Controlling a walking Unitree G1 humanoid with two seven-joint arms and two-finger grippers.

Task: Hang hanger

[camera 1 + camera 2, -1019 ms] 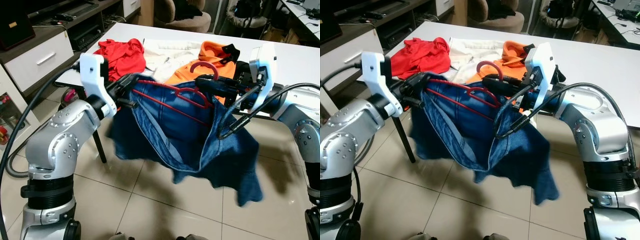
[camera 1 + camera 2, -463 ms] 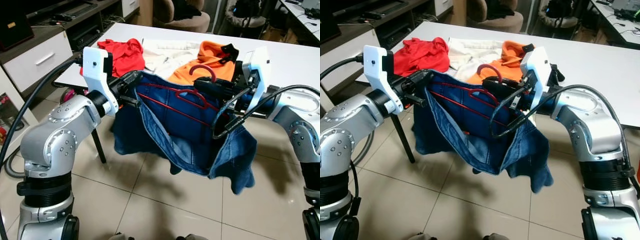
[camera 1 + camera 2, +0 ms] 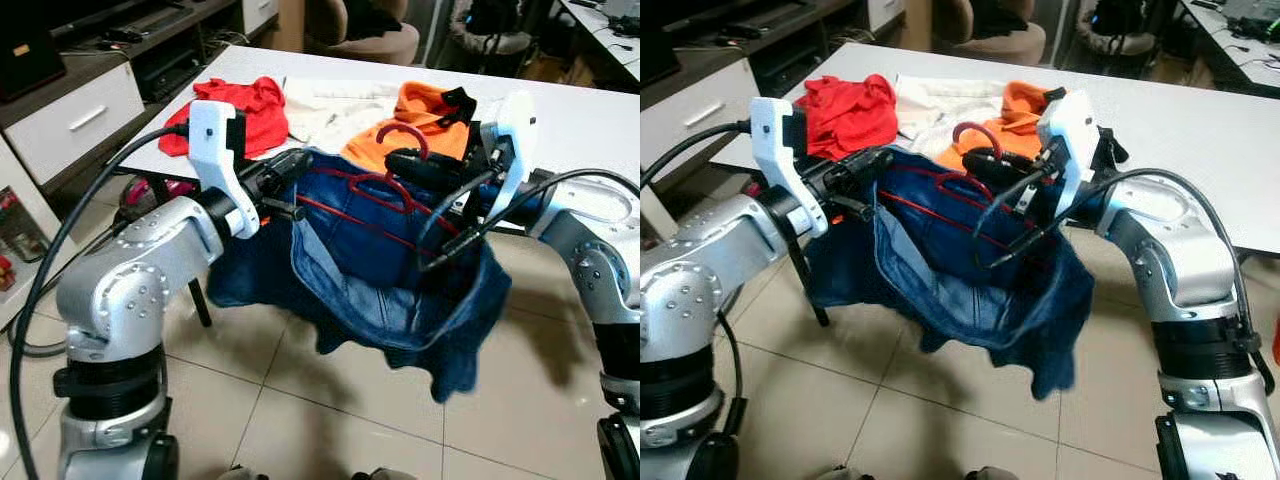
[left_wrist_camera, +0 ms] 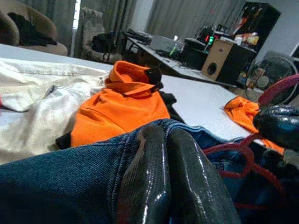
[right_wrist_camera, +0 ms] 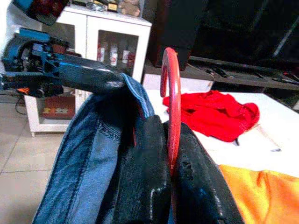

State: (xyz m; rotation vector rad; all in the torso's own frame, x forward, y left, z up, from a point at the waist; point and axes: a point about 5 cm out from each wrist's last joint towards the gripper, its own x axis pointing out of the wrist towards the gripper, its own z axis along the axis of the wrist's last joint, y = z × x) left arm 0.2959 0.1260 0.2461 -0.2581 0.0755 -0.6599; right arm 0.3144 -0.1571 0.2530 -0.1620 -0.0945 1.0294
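One red hanger (image 3: 385,192) lies inside one denim skirt, long axis ten-to-four, hook up. Right hand (image 5: 170,154) clamps the hook; left hand (image 4: 166,154) pinches the waistband, before the tabletop (image 3: 590,110).

Support: you have a white table (image 3: 590,115) across the far half of the scene, from 10 o'clock to 2 o'clock.
Table legs: one dark leg (image 3: 199,290) drops at 9 o'clock onto the tiled floor (image 3: 330,420).
Red garment (image 3: 240,110): crumpled on the tabletop at 11 o'clock, near the table's near edge.
White garment (image 3: 335,100): spread flat at 12 o'clock, between the red and orange pieces and touching both.
Orange garment (image 3: 425,115): heaped at 1 o'clock, with a black trim piece on top.
Second orange cloth (image 4: 245,114): you see it in the left wrist view, lying apart on bare white tabletop.
Floor: pale glossy tiles at 6 o'clock, beneath the table.
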